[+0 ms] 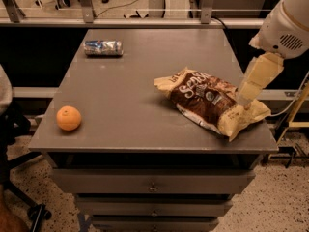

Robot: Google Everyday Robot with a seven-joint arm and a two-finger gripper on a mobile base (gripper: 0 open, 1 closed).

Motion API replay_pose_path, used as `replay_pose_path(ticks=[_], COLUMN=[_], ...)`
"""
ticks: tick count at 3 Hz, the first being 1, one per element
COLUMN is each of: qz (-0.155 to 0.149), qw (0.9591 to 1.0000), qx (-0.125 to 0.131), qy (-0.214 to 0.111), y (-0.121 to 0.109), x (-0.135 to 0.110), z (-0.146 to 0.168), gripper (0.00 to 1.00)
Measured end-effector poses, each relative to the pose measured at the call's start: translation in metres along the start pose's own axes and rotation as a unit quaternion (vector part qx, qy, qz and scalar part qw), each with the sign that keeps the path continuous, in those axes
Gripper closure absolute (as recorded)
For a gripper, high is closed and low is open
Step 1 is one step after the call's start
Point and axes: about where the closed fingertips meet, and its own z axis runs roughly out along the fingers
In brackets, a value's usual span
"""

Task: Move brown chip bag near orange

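Note:
The brown chip bag (208,101) lies crinkled on the right side of the grey table (135,81), its tan end hanging near the right front corner. The orange (68,118) sits near the table's front left edge, far from the bag. My gripper (244,97) comes in from the right on the white arm (285,23) and sits at the bag's right end, just above or touching the tan part.
A crushed silver-blue can (103,47) lies at the back left of the table. Drawers (152,185) are below the tabletop. A dark chair (14,129) stands at the left. A railing (145,21) runs behind the table.

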Motion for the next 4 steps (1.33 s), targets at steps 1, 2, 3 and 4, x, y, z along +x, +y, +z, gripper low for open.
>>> replay_pose_path(ticks=[1, 2, 3, 4], qz=[-0.001, -0.025, -0.044, -0.044], qw=[0.9999, 0.9988, 0.9971, 0.9971], qx=[-0.008, -0.024, -0.036, -0.036], qy=[-0.012, -0.034, -0.051, -0.051], y=[-0.001, -0.002, -0.003, -0.003], x=[0.001, -0.007, -0.013, -0.013], z=[0.004, 0.010, 0.014, 0.014], gripper=[0.00, 0.00, 0.00, 0.00])
